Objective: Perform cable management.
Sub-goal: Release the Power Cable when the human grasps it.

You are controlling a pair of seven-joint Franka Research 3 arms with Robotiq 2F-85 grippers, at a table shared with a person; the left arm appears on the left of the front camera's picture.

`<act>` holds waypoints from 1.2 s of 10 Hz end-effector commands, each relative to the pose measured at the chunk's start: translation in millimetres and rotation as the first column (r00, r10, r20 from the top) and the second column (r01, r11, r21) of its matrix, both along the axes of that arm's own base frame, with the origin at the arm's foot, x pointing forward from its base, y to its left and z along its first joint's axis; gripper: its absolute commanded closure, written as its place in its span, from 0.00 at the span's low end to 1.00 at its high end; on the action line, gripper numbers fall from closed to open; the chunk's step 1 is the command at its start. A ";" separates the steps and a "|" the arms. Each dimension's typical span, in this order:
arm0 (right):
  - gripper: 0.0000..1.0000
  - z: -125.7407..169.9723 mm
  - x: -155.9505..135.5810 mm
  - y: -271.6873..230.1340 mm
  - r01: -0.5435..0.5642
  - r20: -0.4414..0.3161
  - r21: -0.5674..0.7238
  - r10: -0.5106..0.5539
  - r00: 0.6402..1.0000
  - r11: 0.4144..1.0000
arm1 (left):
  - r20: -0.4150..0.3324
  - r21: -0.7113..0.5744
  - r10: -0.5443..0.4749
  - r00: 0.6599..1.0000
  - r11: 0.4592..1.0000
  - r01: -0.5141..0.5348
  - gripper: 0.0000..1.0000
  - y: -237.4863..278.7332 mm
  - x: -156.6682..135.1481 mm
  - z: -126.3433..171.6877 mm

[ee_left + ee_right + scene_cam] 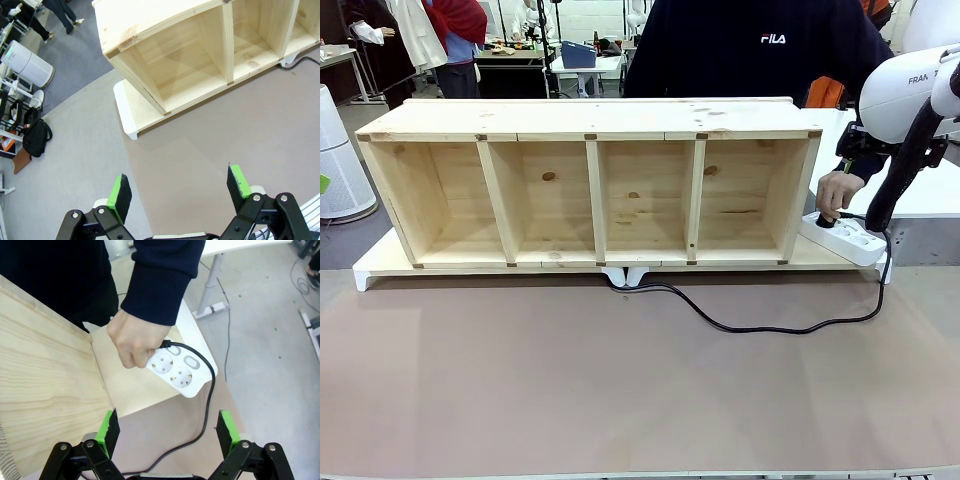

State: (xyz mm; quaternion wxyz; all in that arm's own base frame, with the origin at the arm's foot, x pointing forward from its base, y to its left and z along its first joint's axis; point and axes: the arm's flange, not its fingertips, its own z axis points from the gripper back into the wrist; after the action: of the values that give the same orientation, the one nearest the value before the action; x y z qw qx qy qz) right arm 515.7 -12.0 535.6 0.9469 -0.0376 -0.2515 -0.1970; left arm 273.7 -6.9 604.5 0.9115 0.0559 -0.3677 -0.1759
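The thin black cable (pixel 760 322) runs from under the middle of the wooden shelf (pixel 590 185) across the brown mat and up to a white power strip (pixel 847 240) at the shelf's right end. A person's hand (pixel 131 342) grips the cable's plug at the power strip (pixel 181 371), and the cable (pixel 212 390) loops down from it. My right gripper (pixel 166 432) hangs open above the strip with nothing between its green pads. My left gripper (pixel 179 187) is open too, over the mat near the shelf's left end (pixel 165 60). A short piece of cable (pixel 306 60) shows there.
The shelf has several open compartments and rests on a light wooden board with white feet (pixel 365 272). A white clip (pixel 626 276) sits at its front edge where the cable emerges. The brown mat (pixel 570 380) covers the near table. The person stands behind the shelf. A white appliance (pixel 338 160) stands far left.
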 end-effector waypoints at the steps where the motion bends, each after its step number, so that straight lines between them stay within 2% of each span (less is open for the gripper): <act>1: 0.00 -0.6 -0.2 -0.1 0.006 -0.003 0.003 -0.006 1.000 1.000 | 0.002 -0.004 0.006 1.000 1.000 -0.006 0.00 -0.3 0.3 0.2; 12: 0.00 -0.6 -0.2 -0.1 0.006 -0.003 0.003 -0.006 1.000 1.000 | 0.002 -0.004 0.006 1.000 1.000 -0.006 0.00 -0.3 0.3 0.2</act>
State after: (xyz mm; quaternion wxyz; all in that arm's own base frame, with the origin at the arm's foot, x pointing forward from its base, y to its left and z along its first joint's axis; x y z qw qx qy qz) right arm 515.7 -12.0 535.6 0.9469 -0.0376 -0.2515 -0.1970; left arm 273.7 -6.9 604.5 0.9115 0.0559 -0.3677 -0.1759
